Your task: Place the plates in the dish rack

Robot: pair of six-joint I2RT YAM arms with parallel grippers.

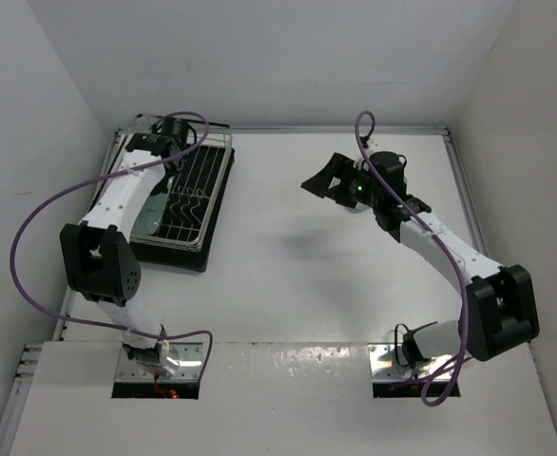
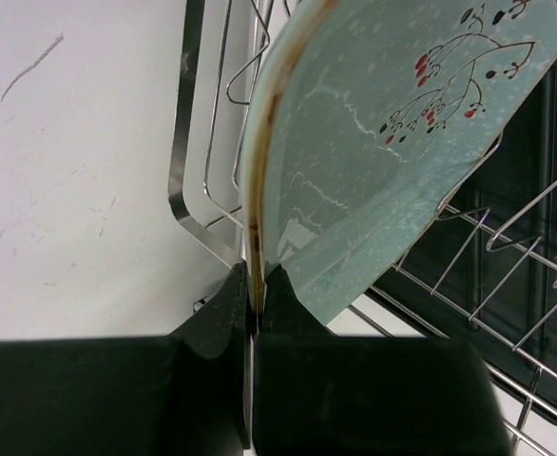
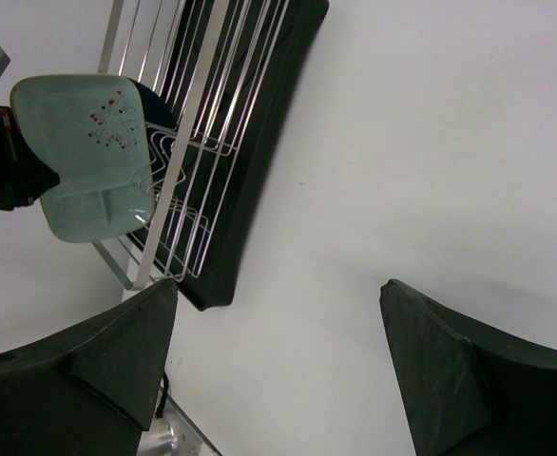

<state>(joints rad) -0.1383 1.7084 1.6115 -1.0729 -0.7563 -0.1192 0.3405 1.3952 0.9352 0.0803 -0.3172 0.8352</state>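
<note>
Through the left wrist camera, my left gripper (image 2: 256, 290) is clamped on the brown-edged rim of a mint-green plate (image 2: 393, 161). The two black fingers (image 2: 223, 318) are pressed together, with only the thin rim between them. The plate stands on edge. Its long axis rises from my fingers toward the upper right, and its glazed face is turned to the right. The face is pale and speckled, with a painted branch of red berries near the far end. Below and to the right of it are the shiny wire prongs of the dish rack (image 2: 507, 275), with the black drip tray (image 2: 545, 142) showing through them. The rack's rounded steel corner sits just left of the rim, on the white table (image 2: 79, 171).

Through the right wrist camera, my right gripper (image 3: 278, 290) hangs over bare table with its dark, wedge-shaped fingers wide apart and nothing between them. The rack is far off at the upper left. The plate there shows as a rounded rectangle with divided sections at its lower end. Its long axis runs nearly up and down in the picture, and the left gripper holds it by its left long side, over the rack's near rail.

In the top view, the left arm reaches over the rack at the table's far-left corner. A pale patch of the plate shows beside the arm, inside the rack's left part. The right gripper hovers well apart, over the table's middle-right.
</note>
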